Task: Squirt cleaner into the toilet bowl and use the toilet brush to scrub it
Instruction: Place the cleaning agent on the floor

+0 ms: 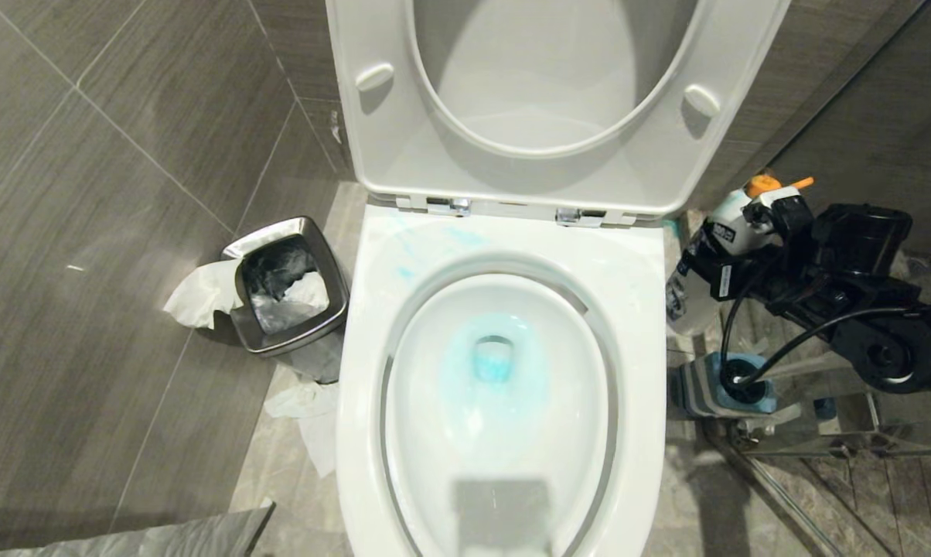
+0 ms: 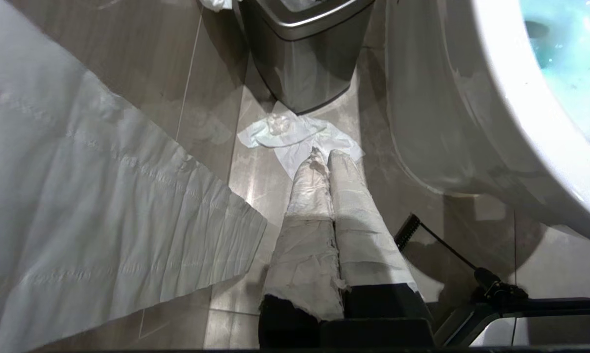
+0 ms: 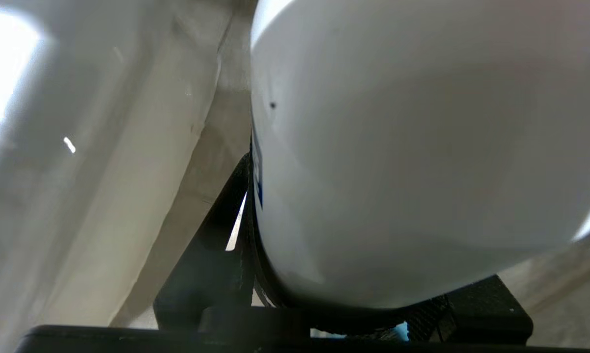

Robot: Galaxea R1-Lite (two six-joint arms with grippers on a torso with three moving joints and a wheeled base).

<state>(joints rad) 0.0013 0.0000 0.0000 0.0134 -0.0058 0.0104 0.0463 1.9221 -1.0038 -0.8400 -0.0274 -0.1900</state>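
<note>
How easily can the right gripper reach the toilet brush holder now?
Probably not yet. The right gripper is shut on the white cleaner bottle, so it is occupied. The blue-and-grey brush holder sits on the floor just below it, near in the head view, but the bottle must be set down first.

A bathroom: toilet bowl (image 1: pixel 504 371), steel waste bin (image 1: pixel 289 285) (grey tiled walls).
</note>
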